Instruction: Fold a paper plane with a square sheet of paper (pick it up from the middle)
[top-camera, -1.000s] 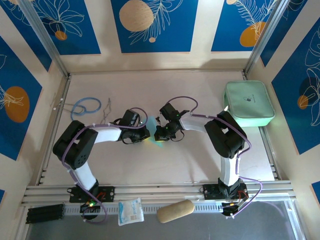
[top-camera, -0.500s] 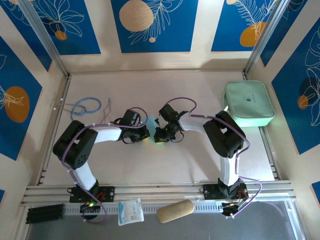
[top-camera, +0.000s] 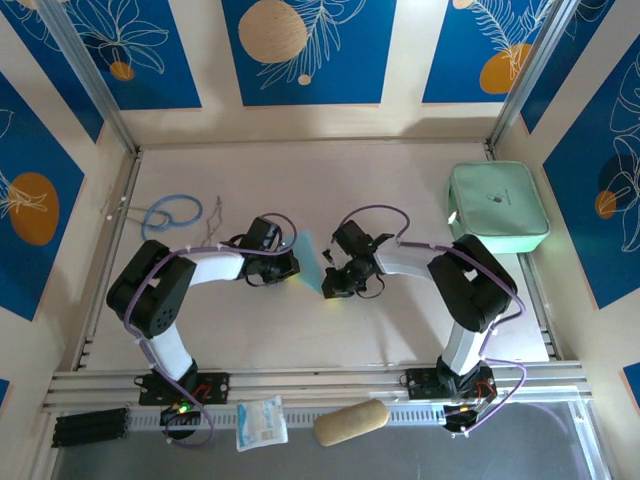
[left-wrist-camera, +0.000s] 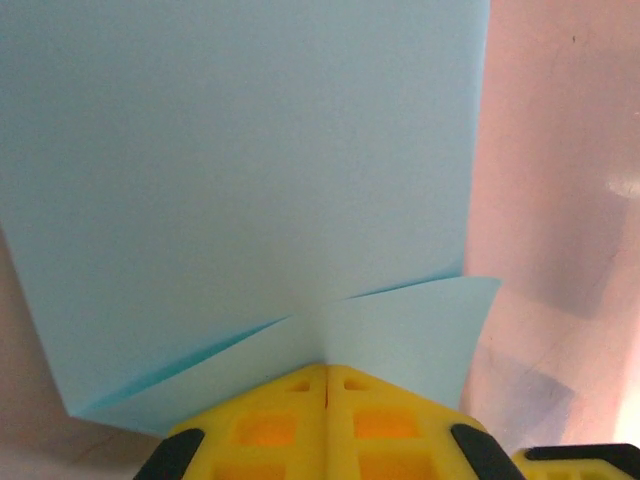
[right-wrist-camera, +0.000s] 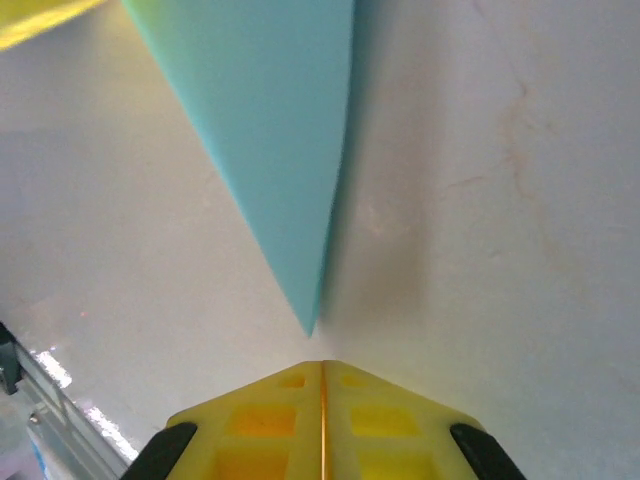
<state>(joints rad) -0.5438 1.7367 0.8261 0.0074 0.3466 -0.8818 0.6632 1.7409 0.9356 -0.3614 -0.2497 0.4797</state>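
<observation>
At table (top-camera: 400, 180) centre: one paper plane (top-camera: 308, 258), pinched in left claw (left-wrist-camera: 325, 370); right claw (right-wrist-camera: 322, 366) closed, empty.

The top camera looks down on the whole pale table (top-camera: 300, 325), while both wrist cameras closely face the folded light-blue paper sheet (top-camera: 308, 259) at mid-frame.
</observation>
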